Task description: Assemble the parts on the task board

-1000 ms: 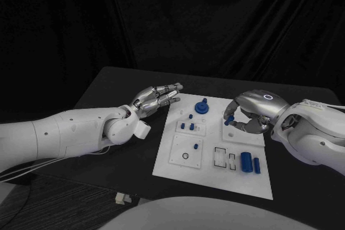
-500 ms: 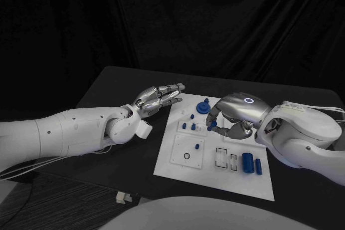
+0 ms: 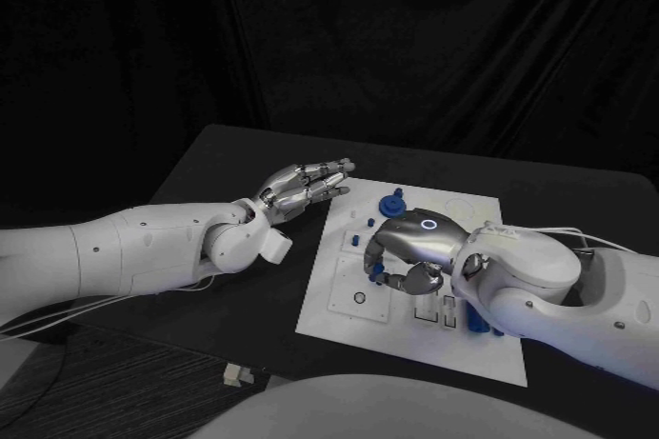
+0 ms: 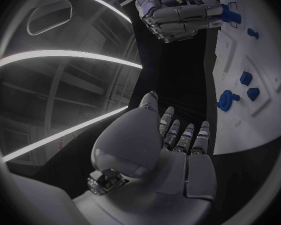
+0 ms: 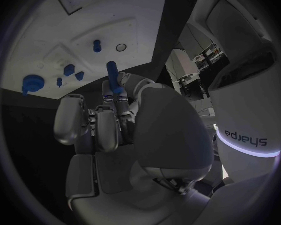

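Pinching slim blue cylindrical part [image 5: 113, 75]: right hand [image 3: 401, 251] fingers | left hand [image 3: 298, 190] fingers loosely spread, holding nothing

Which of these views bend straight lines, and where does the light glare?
Left wrist view: the board's edge curves and bright ceiling strips glare. Right wrist view: board edges bow, with the right hand evenly lit. Head view: lines stay straight, backdrop dark.

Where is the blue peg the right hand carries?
The blue peg is pinched in the right hand, over the task board left half, near the small ring hole.
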{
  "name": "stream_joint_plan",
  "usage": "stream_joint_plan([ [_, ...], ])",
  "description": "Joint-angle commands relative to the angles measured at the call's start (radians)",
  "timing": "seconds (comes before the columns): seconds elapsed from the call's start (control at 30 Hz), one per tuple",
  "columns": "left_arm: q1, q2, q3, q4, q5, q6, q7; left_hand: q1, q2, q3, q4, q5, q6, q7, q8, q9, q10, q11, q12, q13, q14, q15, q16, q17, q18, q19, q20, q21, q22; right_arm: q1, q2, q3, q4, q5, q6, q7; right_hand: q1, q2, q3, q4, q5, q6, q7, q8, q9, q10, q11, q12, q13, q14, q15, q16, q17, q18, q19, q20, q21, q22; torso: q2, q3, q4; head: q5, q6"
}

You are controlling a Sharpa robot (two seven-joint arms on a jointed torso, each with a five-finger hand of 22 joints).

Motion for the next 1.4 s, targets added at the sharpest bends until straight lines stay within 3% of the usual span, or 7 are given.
stream_joint_plan([
  [0.03, -0.001, 0.002, 0.001, 0.004, 0.001, 0.011, 0.012, 0.009, 0.000, 0.000, -0.004, 0.004, 0.009, -0.001, 0.006, 0.002, 0.001, 0.006, 0.006, 0.001, -0.003, 0.005, 0.003, 0.001, -0.016, -0.001, 0.000, -0.002, 0.002, -0.022, 0.020, 0.000, -0.017, -0.064, 0.032, 0.031, 0.001, 0.012, -0.005, -0.004, 0.003, -0.008, 0.001, -0.005, 0.001, 0.059, -0.053, -0.007, 0.000, 0.026, -0.006, -0.004, -0.002, -0.018, -0.002, -0.007, -0.006, 0.162, -0.001, -0.0001, -0.0002, 0.000, 0.000],
  [0.27, -0.001, 0.003, 0.001, 0.003, 0.001, 0.013, 0.013, 0.009, 0.000, 0.000, -0.004, 0.004, 0.009, 0.000, 0.007, 0.002, 0.001, 0.006, 0.005, 0.001, -0.003, 0.005, 0.003, 0.001, -0.016, -0.001, 0.000, -0.002, 0.001, -0.066, 0.059, 0.000, -0.046, -0.083, 0.033, 0.046, 0.002, 0.013, -0.007, -0.007, 0.005, -0.013, 0.003, -0.009, 0.001, 0.057, -0.051, -0.010, 0.000, 0.026, -0.005, -0.005, -0.003, -0.018, -0.004, -0.006, -0.010, 0.162, 0.000, 0.0003, -0.0014, 0.003, 0.000],
  [0.47, -0.002, 0.003, 0.001, 0.003, 0.001, 0.016, 0.012, 0.010, 0.001, 0.001, -0.004, 0.004, 0.010, 0.000, 0.007, 0.002, 0.001, 0.007, 0.005, 0.001, -0.003, 0.006, 0.003, 0.001, -0.017, -0.002, 0.000, -0.002, -0.001, -0.082, 0.078, 0.000, -0.064, -0.094, 0.031, 0.051, 0.003, 0.014, -0.008, -0.009, 0.006, -0.016, 0.004, -0.011, 0.000, 0.057, -0.051, -0.011, 0.000, 0.025, -0.004, -0.005, -0.004, -0.017, -0.005, -0.006, -0.011, 0.161, 0.001, 0.0000, -0.0004, 0.003, 0.000],
  [1.4, -0.004, 0.004, 0.001, 0.001, 0.001, 0.024, 0.009, 0.011, 0.000, 0.001, -0.005, 0.004, 0.009, 0.001, 0.008, 0.001, 0.000, 0.008, 0.004, 0.001, -0.004, 0.007, 0.003, 0.000, -0.017, -0.002, 0.000, -0.003, -0.003, -0.089, 0.082, 0.000, -0.060, -0.206, 0.016, 0.043, 0.009, 0.014, -0.012, -0.018, 0.010, -0.021, 0.006, -0.017, 0.000, 0.057, -0.049, -0.013, 0.002, 0.024, -0.003, -0.008, -0.007, -0.017, -0.006, -0.005, -0.012, 0.161, 0.000, 0.0002, -0.0005, 0.003, 0.000],
])
